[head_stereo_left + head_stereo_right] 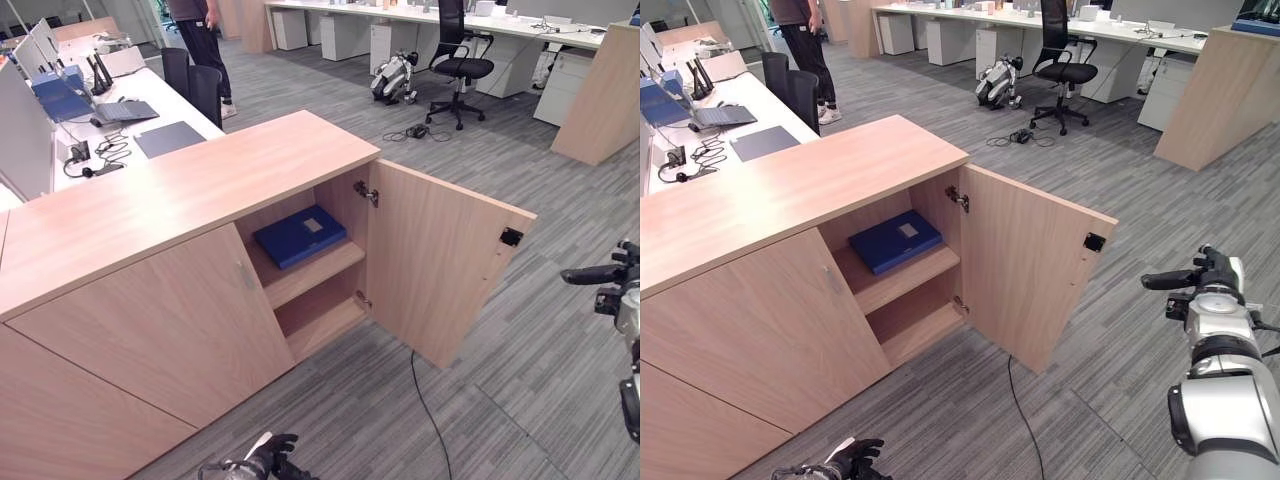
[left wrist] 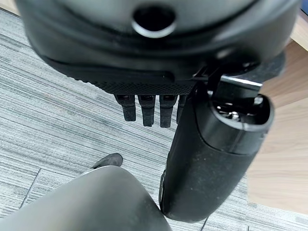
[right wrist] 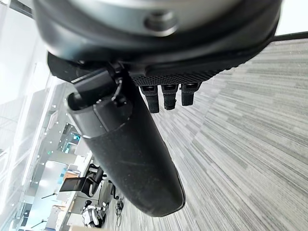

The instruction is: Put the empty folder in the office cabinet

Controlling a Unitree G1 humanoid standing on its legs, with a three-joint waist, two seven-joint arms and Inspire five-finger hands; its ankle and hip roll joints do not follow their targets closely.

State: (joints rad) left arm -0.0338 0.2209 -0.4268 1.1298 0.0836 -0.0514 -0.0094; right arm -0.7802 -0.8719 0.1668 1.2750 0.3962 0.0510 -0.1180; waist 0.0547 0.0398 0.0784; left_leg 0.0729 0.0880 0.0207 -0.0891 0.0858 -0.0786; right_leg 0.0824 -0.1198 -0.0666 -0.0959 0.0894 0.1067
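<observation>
The blue folder (image 1: 299,234) lies flat on the upper shelf inside the wooden office cabinet (image 1: 200,180). The cabinet's right door (image 1: 440,260) stands swung wide open, and the lower shelf under the folder is bare. My left hand (image 1: 262,460) hangs low in front of the cabinet's closed left door, fingers (image 2: 147,110) relaxed and holding nothing. My right hand (image 1: 1200,280) is raised to the right of the open door, apart from it, thumb (image 3: 130,154) stretched out, open and holding nothing.
Behind the cabinet stands a white desk (image 1: 150,110) with a laptop and headset. A person (image 1: 205,45) stands at the back left. A black office chair (image 1: 460,70) and a wooden counter (image 1: 605,95) stand farther back on the grey carpet.
</observation>
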